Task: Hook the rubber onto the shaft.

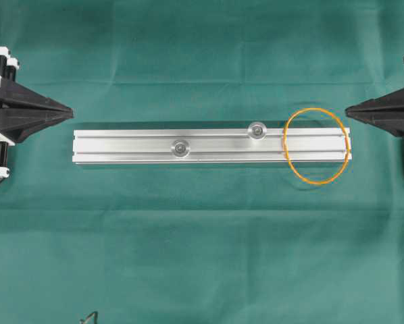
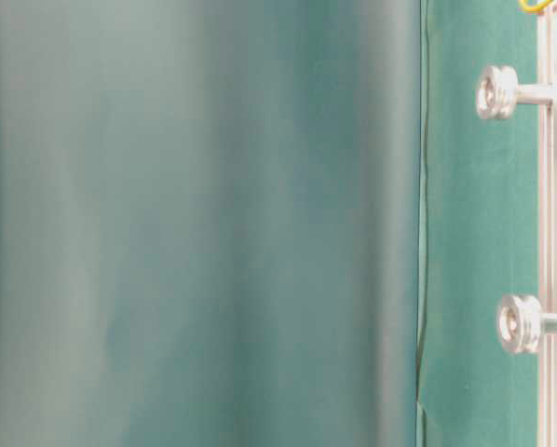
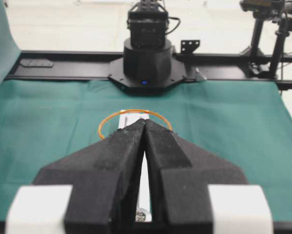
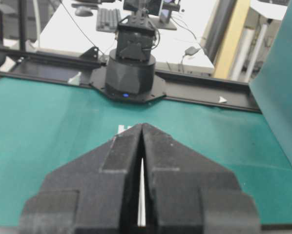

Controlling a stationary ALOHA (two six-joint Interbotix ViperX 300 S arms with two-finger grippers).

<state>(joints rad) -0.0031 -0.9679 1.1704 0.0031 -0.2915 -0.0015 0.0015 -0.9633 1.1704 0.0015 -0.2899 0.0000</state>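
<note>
The rubber, a thin orange loop, lies flat over the right end of the silver rail; its far arc shows in the left wrist view as the rubber. Two silver shafts stand on the rail, one shaft near the middle and another shaft further right; from table level they are the shaft and shaft. My left gripper hangs shut at the left edge, off the rail's end. My right gripper is shut, empty, just right of the rubber. Both show tips together: left gripper, right gripper.
A green cloth covers the table. The opposite arm's black base stands at the far edge in the left wrist view, and another black base in the right wrist view. A fold of green cloth blocks most of the table-level view.
</note>
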